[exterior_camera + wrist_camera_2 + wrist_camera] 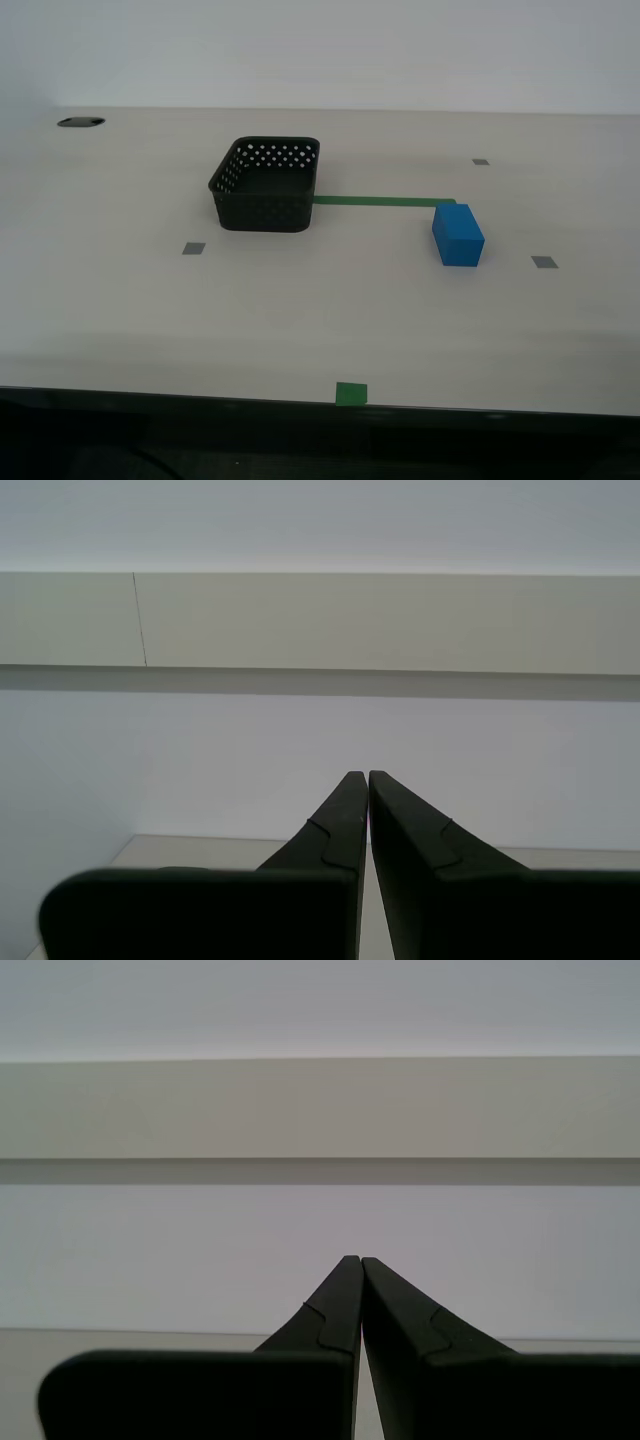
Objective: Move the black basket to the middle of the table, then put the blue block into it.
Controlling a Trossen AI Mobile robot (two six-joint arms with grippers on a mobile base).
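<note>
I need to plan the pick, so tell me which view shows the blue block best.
The exterior view. There the blue block sits in full sight on the table, apart from the black basket, at the end of a green tape strip. Both wrist views show only shut claws against the wall, no block.

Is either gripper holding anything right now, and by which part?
Nothing is held. My first gripper and second gripper are shut on nothing; the blue block and black basket sit untouched.
</note>
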